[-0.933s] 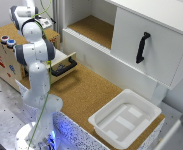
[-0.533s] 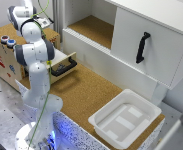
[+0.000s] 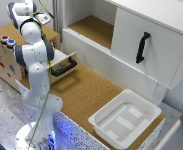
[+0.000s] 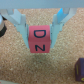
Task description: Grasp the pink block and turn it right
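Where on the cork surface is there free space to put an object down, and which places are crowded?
Bare cork lies between the open drawer and the white tray, along the cabinet front. It is crowded by the drawer, where the arm stands.

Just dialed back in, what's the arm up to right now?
The gripper is on the pink block, the one with dark lettering; its fingers sit on either side and look closed against it, over the cork surface. A dark object lies nearby. In the exterior view the arm hides the block, so I can't tell whether the turn has begun.
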Controlling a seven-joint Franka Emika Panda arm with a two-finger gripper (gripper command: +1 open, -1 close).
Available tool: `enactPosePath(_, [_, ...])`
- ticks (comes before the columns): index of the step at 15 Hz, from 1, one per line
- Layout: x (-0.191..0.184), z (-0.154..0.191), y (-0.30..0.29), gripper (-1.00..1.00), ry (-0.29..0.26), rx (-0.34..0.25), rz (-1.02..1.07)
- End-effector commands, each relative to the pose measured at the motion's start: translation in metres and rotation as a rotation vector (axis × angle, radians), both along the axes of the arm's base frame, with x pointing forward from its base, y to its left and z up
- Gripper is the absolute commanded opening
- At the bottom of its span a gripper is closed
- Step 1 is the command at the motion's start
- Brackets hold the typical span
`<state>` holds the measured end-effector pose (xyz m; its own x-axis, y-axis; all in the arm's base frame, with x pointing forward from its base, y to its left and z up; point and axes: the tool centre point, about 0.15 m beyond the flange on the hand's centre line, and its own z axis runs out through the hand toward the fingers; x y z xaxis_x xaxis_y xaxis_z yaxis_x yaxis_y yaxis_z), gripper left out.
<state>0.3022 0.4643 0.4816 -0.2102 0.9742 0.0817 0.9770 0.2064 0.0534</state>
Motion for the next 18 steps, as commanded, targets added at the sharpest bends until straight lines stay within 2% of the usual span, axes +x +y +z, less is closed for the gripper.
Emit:
enactPosePath(1, [0.011, 0.015, -0.012, -1.0, -0.004, -0.05, -0.189])
enactPosePath(4, [0.006, 0.004, -0.017, -1.0, 0.015, -0.061, -0.388])
enactPosePath(5, [0.002, 0.006, -0.018, -1.0, 0.006, -0.063, -0.464])
enactPosePath(8, [-0.003, 0.014, -0.012, -1.0, -0.017, 0.013, -0.619])
enactPosePath(10, [-0.011, 0.008, -0.01, -1.0, 0.004, 0.026, -0.756])
enactPosePath(12, [-0.022, -0.002, -0.012, -1.0, 0.022, 0.092, -0.877])
enactPosePath(14, [-0.029, -0.012, -0.011, -1.0, 0.003, 0.159, -1.024])
enactPosePath(15, [-0.028, -0.016, -0.004, -1.0, -0.03, 0.093, -1.062])
enactPosePath(16, [-0.026, -0.019, -0.001, -1.0, -0.045, 0.063, -1.086])
enactPosePath(18, [-0.019, -0.026, 0.0, -1.0, -0.076, 0.043, -1.192])
